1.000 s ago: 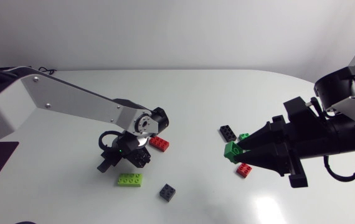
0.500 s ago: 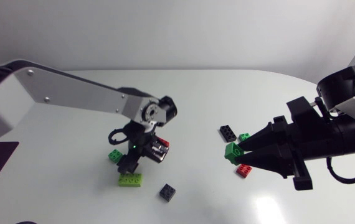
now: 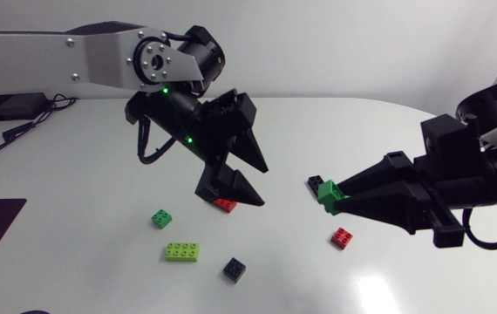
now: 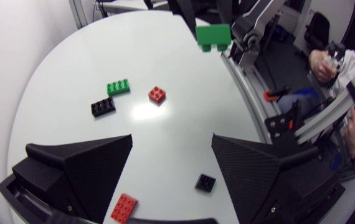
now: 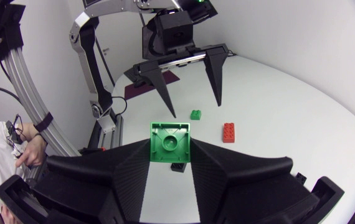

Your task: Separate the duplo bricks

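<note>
Seen from above, my right tool (image 3: 339, 195) comes in from 3 o'clock and is clamped on a green brick (image 3: 326, 194), one wedge finger pressed to each side. The brick is held clear of the white surface (image 3: 388, 131). In the right wrist view its hollow underside faces the camera, seated squarely between the two fingers.

Just beside the held brick, at its 10 o'clock, a black brick (image 3: 316, 182) lies on the surface, partly hidden behind it. A small red brick (image 3: 343, 237) lies on its own at about 5 o'clock from the held brick.

My left tool (image 3: 257, 185) comes in from 10 o'clock and hangs above the middle of the surface, at 9 o'clock from the green brick, pointing toward it. Its fingers are spread wide apart and they grip nothing. A red brick (image 3: 224, 206) lies on the surface below it, at the tool's 8 o'clock, partly covered by the lower finger.

Further out at the left tool's 7 to 8 o'clock lies a long lime brick (image 3: 182, 252). A small green brick (image 3: 161, 218) sits at the lime brick's 11 o'clock, and a dark brick (image 3: 234, 269) at its 4 o'clock, each apart from the others.
</note>
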Tool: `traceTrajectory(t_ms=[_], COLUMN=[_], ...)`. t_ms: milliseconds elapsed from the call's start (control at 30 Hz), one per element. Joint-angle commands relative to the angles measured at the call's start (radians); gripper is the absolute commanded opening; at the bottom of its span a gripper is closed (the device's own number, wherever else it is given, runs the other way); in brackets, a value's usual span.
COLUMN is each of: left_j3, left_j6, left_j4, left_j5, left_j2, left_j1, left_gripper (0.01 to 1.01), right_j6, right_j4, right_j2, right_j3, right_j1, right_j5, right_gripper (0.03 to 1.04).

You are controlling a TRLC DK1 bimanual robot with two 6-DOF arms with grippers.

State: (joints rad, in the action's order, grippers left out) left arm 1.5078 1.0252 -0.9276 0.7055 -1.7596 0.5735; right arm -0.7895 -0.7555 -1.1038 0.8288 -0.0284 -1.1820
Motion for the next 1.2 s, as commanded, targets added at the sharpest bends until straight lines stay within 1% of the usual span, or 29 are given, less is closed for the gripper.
traceTrajectory(t_ms=[0,33,100,167,200,233,267,300,367,400,433,500,533,567,633,667,700,767,900,1000,1167], left_j3=[0.042,0.045,0.051,0.052,0.052,0.052,0.046,0.035,0.017,0.000,-0.015,-0.057,-0.075,-0.093,-0.123,-0.133,-0.143,-0.153,-0.150,-0.123,-0.095], left_j6=[-0.079,-0.108,-0.178,-0.289,-0.326,-0.382,-0.447,-0.516,-0.620,-0.711,-0.769,-0.929,-0.987,-1.056,-1.157,-1.197,-1.235,-1.275,-1.280,-1.301,-1.343], left_j4=[-0.004,0.009,0.052,0.133,0.162,0.208,0.268,0.335,0.437,0.518,0.576,0.737,0.803,0.875,0.992,1.044,1.092,1.147,1.161,1.164,1.190], left_j5=[0.115,0.173,0.253,0.330,0.350,0.370,0.382,0.390,0.394,0.407,0.408,0.411,0.411,0.411,0.410,0.410,0.410,0.408,0.405,0.405,0.400], left_j2=[0.018,0.015,0.011,0.011,0.011,0.011,0.011,0.012,0.017,0.018,0.025,0.040,0.045,0.049,0.045,0.040,0.035,0.026,0.005,-0.015,-0.040], left_j1=[-0.026,-0.037,-0.046,-0.061,-0.064,-0.066,-0.067,-0.067,-0.066,-0.067,-0.067,-0.067,-0.067,-0.066,-0.066,-0.064,-0.064,-0.061,-0.064,-0.075,-0.070], left_gripper=[0.885,0.884,0.882,0.867,0.867,0.867,0.866,0.866,0.866,0.866,0.866,0.866,0.866,0.866,0.866,0.866,0.866,0.866,0.866,0.851,0.851], right_j6=[0.049,0.062,0.078,0.104,0.122,0.142,0.167,0.208,0.299,0.381,0.454,0.608,0.707,0.865,1.202,1.322,1.371,1.363,1.346,1.357,1.379], right_j4=[0.002,0.002,0.007,0.044,0.062,0.074,0.094,0.128,0.205,0.274,0.338,0.484,0.585,0.760,1.148,1.297,1.358,1.355,1.355,1.355,1.355], right_j2=[-0.025,-0.036,-0.051,-0.059,-0.067,-0.071,-0.073,-0.074,-0.074,-0.074,-0.074,-0.071,-0.070,-0.073,-0.096,-0.119,-0.137,-0.174,-0.189,-0.211,-0.237], right_j3=[0.043,0.056,0.069,0.064,0.067,0.070,0.072,0.073,0.073,0.073,0.070,0.064,0.053,0.030,-0.020,-0.031,-0.030,-0.017,-0.036,-0.023,0.009], right_j1=[0.035,0.054,0.082,0.114,0.127,0.128,0.128,0.128,0.128,0.127,0.125,0.124,0.114,0.111,0.114,0.113,0.113,0.091,0.059,0.059,0.045], right_j5=[-0.053,-0.082,-0.123,-0.189,-0.217,-0.223,-0.225,-0.225,-0.225,-0.223,-0.223,-0.194,-0.165,-0.128,-0.108,-0.111,-0.110,-0.111,-0.113,-0.119,-0.119], right_gripper=[0.26,0.26,0.26,0.26,0.25,0.25,0.25,0.25,0.25,0.23,0.23,0.23,0.23,0.23,0.23,0.23,0.22,0.22,0.22,0.22,0.22])
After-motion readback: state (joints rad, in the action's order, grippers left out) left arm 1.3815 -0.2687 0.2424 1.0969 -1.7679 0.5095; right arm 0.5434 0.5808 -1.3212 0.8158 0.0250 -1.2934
